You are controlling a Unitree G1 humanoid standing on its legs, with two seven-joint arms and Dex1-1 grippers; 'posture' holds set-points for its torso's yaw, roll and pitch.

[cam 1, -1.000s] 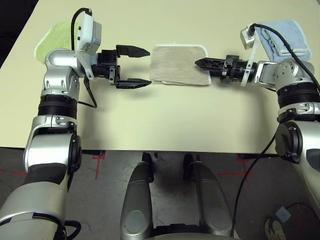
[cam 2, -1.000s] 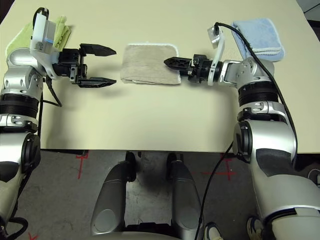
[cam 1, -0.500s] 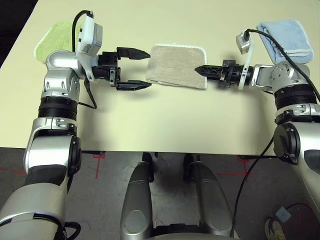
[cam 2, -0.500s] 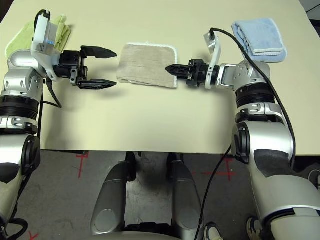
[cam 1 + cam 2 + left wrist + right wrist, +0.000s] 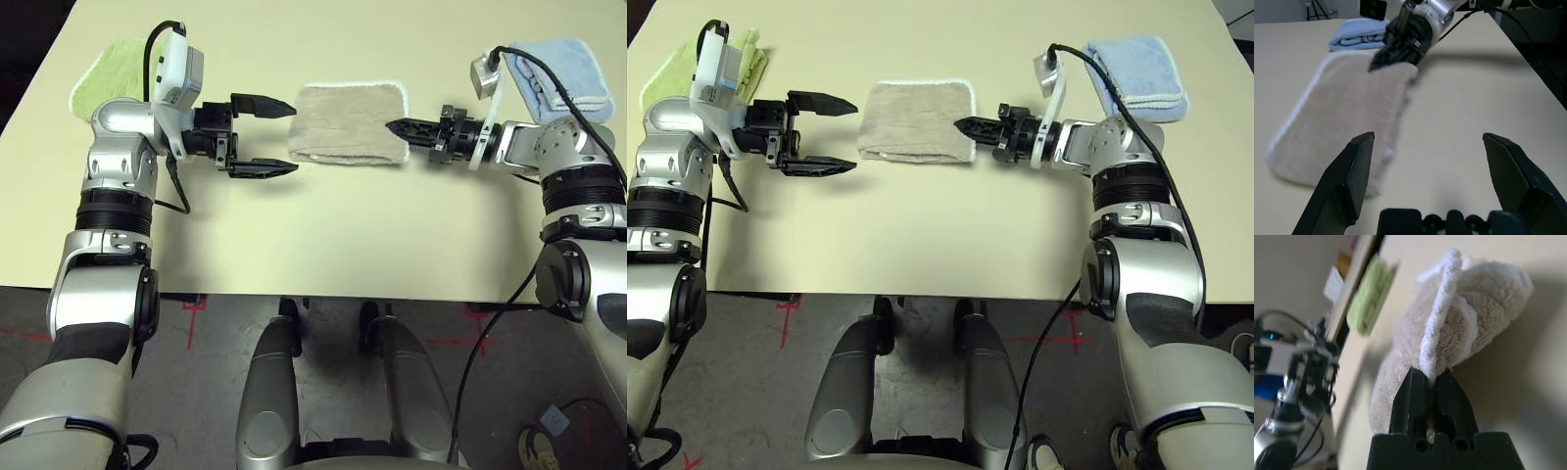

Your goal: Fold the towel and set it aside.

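Since a second ago the right tool [image 5: 960, 124] has risen a little at the towel's right side, and its fingers, then parted, have clamped together on the white-stitched edge there. The towel itself has shifted slightly with it. The left tool [image 5: 844, 133] has not moved and stands with its fingers spread wide, holding nothing.

Present state: the towel lies folded at the centre of the worktop [image 5: 921, 225], between the two tools. Taking the towel as the dial centre, the right tool sits at 3 o'clock with the pinched edge raised a little off the surface; the left tool waits at 9 o'clock, just clear of the cloth. A lime-green towel [image 5: 676, 64] lies at about 10 o'clock, a light-blue towel [image 5: 1136, 67] at about 2 o'clock, both well apart from the work.

Risks noted:
- The right wrist view shows only a thin rim of edging between the fingers [image 5: 1413, 396]. In my judgement a shallow bite on thick terry may slip out under a pull.
- Lifting by one edge could let the layers fall open and undo the fold.
- Dragging rather than lifting may bunch the cloth against the worktop.
- Setting it aside toward 2 o'clock risks disturbing the light-blue towel.
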